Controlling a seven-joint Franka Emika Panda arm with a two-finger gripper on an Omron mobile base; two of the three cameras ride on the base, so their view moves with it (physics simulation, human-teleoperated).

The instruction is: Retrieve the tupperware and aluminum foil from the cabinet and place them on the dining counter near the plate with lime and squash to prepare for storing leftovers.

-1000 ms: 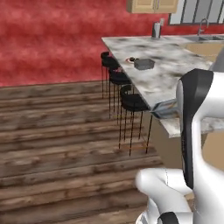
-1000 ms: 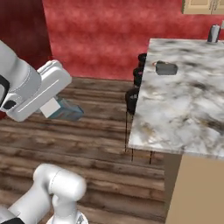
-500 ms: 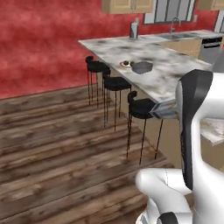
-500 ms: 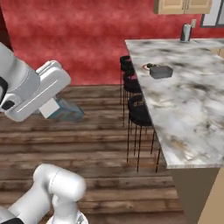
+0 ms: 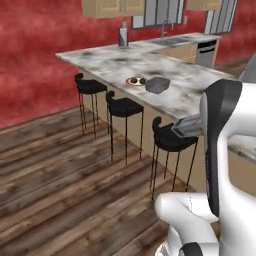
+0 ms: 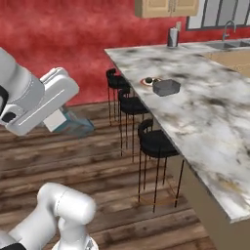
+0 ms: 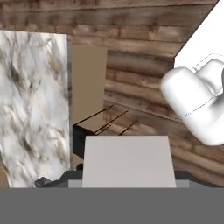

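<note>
A rendered home kitchen with a dining bar. A long marbled tabletop (image 5: 125,67) is lined with black stools (image 5: 122,107) on a wood-plank floor (image 5: 60,170), and a sink with faucet (image 5: 167,36), tan wall cupboards (image 5: 112,7) and red walls (image 5: 35,50) stand behind.

Dining counter (image 5: 190,95) of grey-white marbled stone, polished, tupperware (image 5: 158,85) in matt dark grey plastic, stools (image 5: 123,106) black with thin metal legs, floor (image 5: 65,185) of rough dark wood planks

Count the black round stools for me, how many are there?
3, in a row along the grey-white marbled dining counter: the farthest stool, the middle stool, and the nearest stool by the arm. More could be hidden behind it.
</note>
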